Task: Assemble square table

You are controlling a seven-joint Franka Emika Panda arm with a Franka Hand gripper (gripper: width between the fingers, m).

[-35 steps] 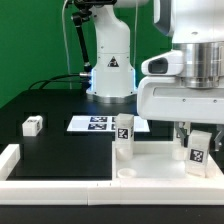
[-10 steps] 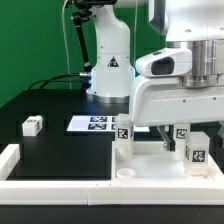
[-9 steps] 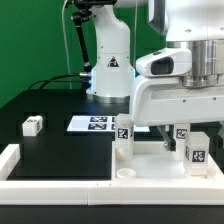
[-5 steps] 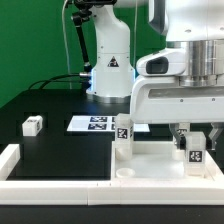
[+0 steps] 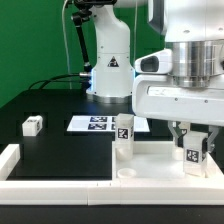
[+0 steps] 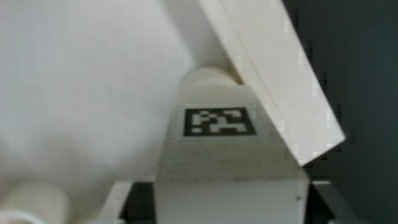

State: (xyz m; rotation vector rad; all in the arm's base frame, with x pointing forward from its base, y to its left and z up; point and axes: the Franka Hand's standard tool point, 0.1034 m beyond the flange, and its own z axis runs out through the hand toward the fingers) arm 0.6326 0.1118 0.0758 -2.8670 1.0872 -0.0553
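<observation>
Gripper [image 5: 195, 143] down at the exterior view's right, jaws closed on a tagged leg [image 5: 195, 157], pinching its two flanks with the tag facing outward (handy for the cameras, presumably). Held upright over the near right part of the square top [image 5: 160, 160], close to the raised rim. Touching the surface or just above it: impossible to tell. In the wrist view, the same leg [image 6: 222, 150] filling the gap between the jaws, white top [image 6: 89, 80] beneath and a rim edge slanting alongside. Upright hold probably chosen for meeting a corner hole squarely.

Another leg [image 5: 124, 133] standing at the top's far left corner, with an open round hole [image 5: 127, 172] in the near left corner. A third leg [image 5: 32, 125] lying well apart on the black table [image 5: 60, 145], at the exterior view's left. Marker board [image 5: 92, 123] flat beyond, near the arm's base. Likely step in hand: seating the gripped leg in its corner.
</observation>
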